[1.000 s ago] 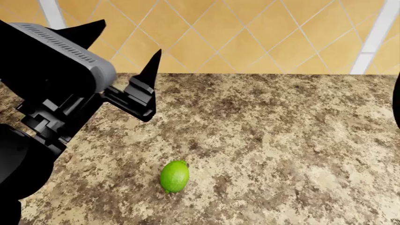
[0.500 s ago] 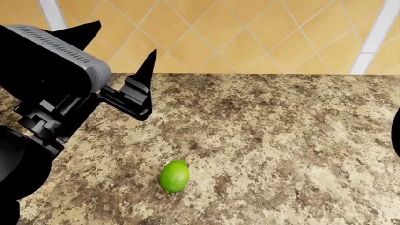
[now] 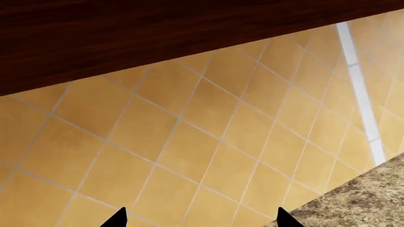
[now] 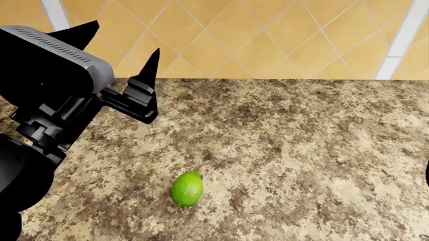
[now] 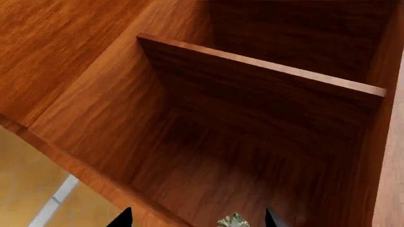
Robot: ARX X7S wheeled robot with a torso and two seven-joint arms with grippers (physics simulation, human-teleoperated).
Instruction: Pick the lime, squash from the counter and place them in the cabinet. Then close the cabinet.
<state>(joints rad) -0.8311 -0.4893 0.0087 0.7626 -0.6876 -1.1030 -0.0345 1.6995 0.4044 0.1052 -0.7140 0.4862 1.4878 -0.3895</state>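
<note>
Sitting alone on the speckled counter is the lime — well apart from the left gripper, whose fingers are spread open over the counter's back-left. Right gripper faces the open wooden cabinet, fingers apart around the squash — can't tell if it's actually gripped.

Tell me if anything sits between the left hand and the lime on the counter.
Nothing visible does. In the head view the left hand hangs open above the counter, up near the tiled wall, and the lime lies alone on bare stone nearer the robot. Only empty counter lies between them.
</note>
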